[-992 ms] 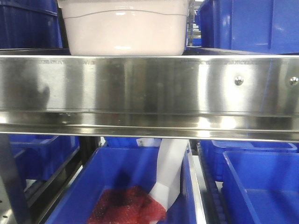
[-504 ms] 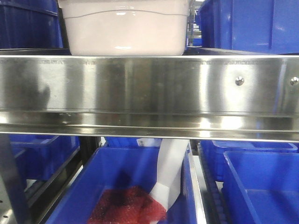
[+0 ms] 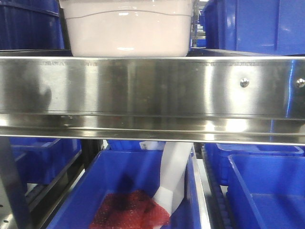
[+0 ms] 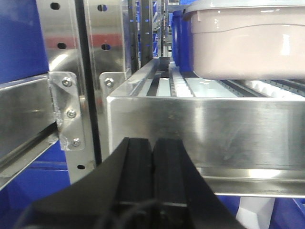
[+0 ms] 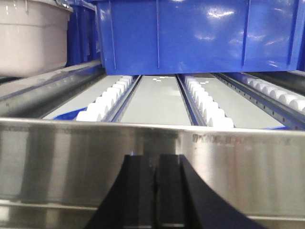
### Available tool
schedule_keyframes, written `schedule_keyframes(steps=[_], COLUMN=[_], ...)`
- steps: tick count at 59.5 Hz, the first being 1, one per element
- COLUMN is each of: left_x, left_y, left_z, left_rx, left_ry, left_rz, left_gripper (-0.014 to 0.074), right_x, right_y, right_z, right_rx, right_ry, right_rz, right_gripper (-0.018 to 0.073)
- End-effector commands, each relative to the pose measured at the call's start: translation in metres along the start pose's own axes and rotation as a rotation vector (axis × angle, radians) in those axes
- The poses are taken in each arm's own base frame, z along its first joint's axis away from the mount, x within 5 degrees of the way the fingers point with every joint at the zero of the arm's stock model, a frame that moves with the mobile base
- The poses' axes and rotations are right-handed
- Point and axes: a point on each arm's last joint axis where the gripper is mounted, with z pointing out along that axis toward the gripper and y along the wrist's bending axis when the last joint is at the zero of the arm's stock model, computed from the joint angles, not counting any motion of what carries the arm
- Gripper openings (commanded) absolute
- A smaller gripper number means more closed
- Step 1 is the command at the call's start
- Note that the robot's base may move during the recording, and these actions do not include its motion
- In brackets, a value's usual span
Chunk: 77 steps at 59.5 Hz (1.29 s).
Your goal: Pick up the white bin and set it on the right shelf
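Sitting on the right shelf (image 3: 152, 86), the white bin (image 3: 127, 28) looks placed; both the left gripper (image 4: 152, 157) and the right gripper (image 5: 155, 179) are pressed together, empty, so little seems left

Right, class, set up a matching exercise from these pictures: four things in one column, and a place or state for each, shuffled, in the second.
Things:
1. pale pinkish-white plastic tote
2. crumpled red mesh
3. black left claw
4. white plastic rollers

Places or states:
A. fingers closed together, holding nothing
B. in rows on the shelf deck under a blue bin
C. standing on the shiny steel shelf
D. lying in the open blue bin below the rail

Pairs: 1-C, 2-D, 3-A, 4-B
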Motion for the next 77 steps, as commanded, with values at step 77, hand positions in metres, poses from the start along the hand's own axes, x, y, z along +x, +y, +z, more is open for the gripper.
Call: schedule_keyframes(steps=[77], left_x=[-0.0061], left_y=[0.0013], left_z=[-0.0011], left_rx=[-0.014], left_ry=[-0.092], left_rz=[-0.009], left_gripper=[-0.0126], right_x=[-0.0113], right_y=[-0.0002], right_z=[-0.0023], right_rx=[0.002], right_ry=[-0.129], right_rz=[0.014], right_gripper=[0.0068])
